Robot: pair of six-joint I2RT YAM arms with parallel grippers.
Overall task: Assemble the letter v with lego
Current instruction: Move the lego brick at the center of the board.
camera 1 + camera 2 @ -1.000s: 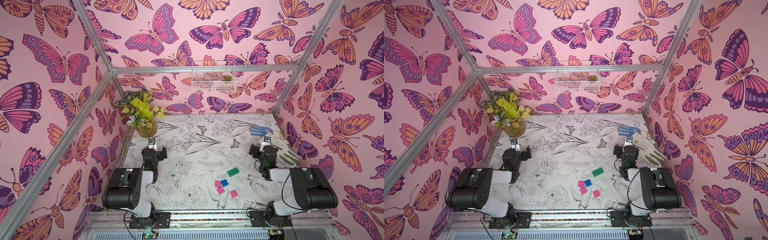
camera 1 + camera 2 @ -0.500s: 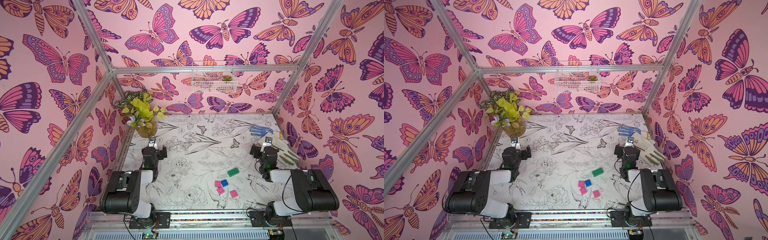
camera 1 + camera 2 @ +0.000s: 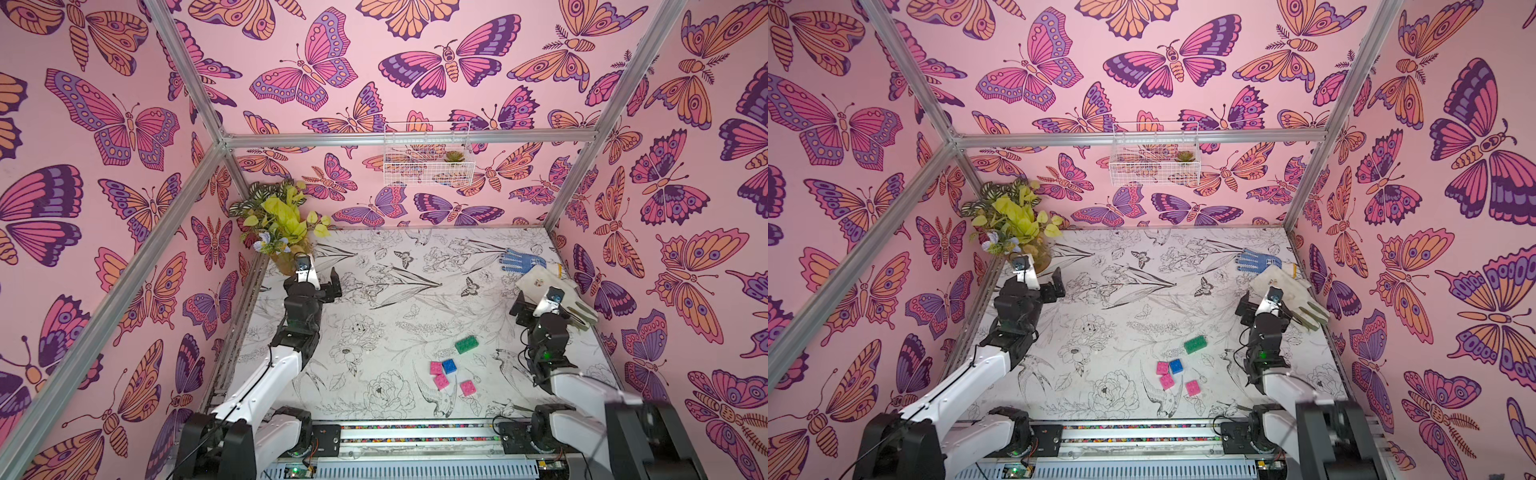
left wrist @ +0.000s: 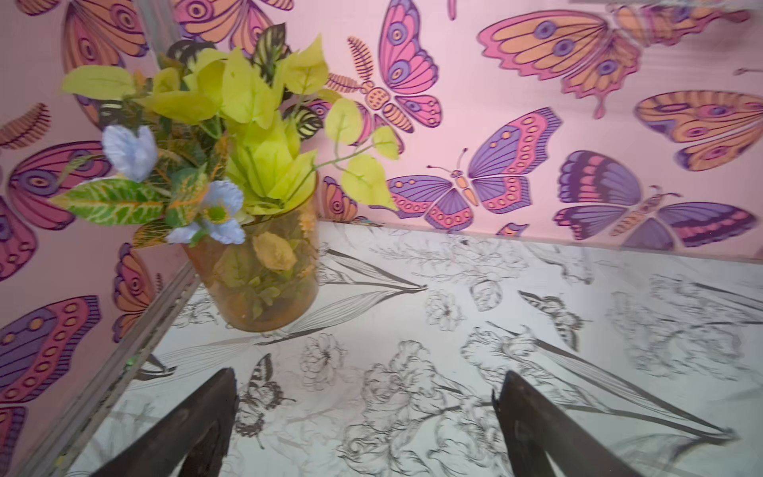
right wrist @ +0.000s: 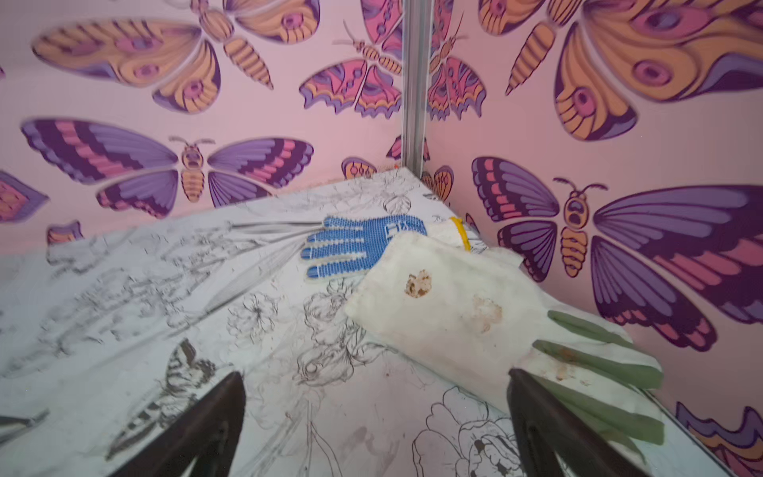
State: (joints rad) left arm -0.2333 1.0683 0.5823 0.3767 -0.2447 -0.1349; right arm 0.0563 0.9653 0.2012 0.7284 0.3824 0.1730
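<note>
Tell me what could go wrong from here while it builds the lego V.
1. The blue brick and a pink brick lie close together, each far smaller than the open right tool; a grab may shove the neighbour.
2. That tool hangs beside the white glove and could snag it.
3. The open left tool sits near the flower vase; a swing might tip it.

I see the green lego brick [image 3: 466,344] studs-up just beyond the blue brick [image 3: 449,366], three pink bricks [image 3: 441,381] close beside it, one touching
</note>
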